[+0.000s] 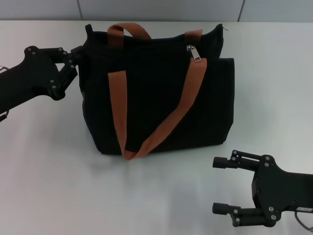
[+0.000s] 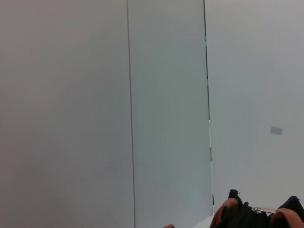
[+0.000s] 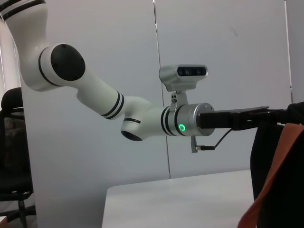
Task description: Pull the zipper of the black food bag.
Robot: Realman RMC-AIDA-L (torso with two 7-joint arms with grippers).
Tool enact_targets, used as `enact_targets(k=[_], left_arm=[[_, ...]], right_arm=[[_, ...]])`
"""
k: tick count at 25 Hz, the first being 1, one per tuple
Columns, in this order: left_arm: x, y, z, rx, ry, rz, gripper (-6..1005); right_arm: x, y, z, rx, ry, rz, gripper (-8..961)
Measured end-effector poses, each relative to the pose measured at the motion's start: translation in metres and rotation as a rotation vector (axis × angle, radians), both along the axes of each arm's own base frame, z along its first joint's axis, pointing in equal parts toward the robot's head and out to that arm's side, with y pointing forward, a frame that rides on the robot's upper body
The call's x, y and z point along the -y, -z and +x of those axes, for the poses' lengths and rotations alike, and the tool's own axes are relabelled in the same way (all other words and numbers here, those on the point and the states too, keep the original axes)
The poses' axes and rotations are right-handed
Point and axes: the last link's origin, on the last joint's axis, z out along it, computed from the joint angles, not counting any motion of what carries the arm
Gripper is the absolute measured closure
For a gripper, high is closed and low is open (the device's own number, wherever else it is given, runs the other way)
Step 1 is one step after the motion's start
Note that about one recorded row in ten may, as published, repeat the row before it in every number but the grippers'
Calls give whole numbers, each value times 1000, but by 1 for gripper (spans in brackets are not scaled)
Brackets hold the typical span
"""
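My left gripper touches the bag at its upper corner; whether it grips I cannot tell. My right gripper waits released nearby. The zipper hangs untouched at the top, not yet pulled.

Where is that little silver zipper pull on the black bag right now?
In the head view, the zipper hangs near the top right of the black food bag, just above the right-hand orange strap, with neither claw touching it.
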Motion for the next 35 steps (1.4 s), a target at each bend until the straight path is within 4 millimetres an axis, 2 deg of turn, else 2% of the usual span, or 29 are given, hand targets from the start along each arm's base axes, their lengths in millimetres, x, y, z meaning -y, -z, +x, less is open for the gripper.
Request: enact_targets(k=[13, 16, 20, 23, 24, 28, 32, 35], left_arm=[[1, -3, -9, 2, -65, -10, 800], [1, -3, -10, 5, -69, -14, 603], [-1, -11, -12, 15, -95, -36, 516], [-3, -29, -14, 47, -131, -98, 451], [-2, -42, -10, 91, -133, -161, 429], [4, -52, 0, 141, -86, -237, 325], [14, -48, 14, 153, 11, -326, 167], [25, -29, 19, 105, 100, -377, 168]], right_arm=[[0, 0, 0, -1, 14, -10, 152], [0, 0, 1, 1, 16, -9, 152], [-1, 0, 1, 2, 19, -5, 152], [-4, 0, 1, 9, 22, 1, 152], [-7, 1, 0, 18, 28, 1, 152], [-12, 4, -1, 30, 37, -9, 152], [-16, 6, -5, 32, 32, -15, 152], [-19, 6, -7, 36, 28, -13, 152]])
